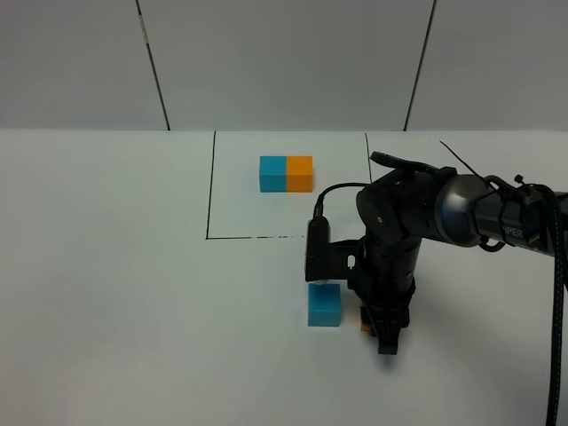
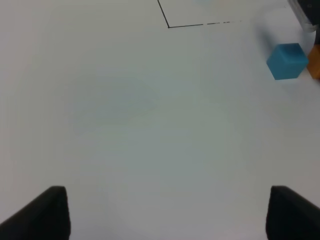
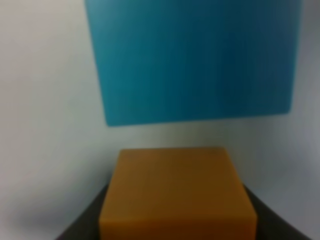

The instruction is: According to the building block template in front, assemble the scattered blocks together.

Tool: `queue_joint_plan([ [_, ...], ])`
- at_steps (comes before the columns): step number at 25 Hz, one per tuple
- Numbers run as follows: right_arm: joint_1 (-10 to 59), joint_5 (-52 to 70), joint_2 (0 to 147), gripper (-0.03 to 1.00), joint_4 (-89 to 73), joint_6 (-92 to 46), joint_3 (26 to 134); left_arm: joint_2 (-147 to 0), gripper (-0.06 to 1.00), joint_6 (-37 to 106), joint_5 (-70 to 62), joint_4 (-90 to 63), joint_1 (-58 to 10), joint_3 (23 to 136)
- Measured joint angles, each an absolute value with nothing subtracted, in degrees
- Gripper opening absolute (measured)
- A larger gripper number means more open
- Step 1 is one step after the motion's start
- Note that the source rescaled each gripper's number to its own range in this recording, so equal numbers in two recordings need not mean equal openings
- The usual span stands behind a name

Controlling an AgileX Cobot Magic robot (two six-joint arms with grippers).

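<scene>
One orange cube, gripped in right hand

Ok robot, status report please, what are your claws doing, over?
Left claw open, empty. Right claw shut on orange cube, beside blue cube, gap between them. Template sits apart; nothing in the way.
</scene>
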State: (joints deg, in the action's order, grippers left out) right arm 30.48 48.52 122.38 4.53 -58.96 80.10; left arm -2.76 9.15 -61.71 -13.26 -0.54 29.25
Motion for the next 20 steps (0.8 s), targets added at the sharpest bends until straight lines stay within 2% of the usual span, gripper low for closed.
queue_joint_plan([
  [20,30.48,47.60,123.51,0.00,3.07,-62.40,81.48,-2.76,0.67,9.15,-61.71,-13.26,-0.54,29.25],
])
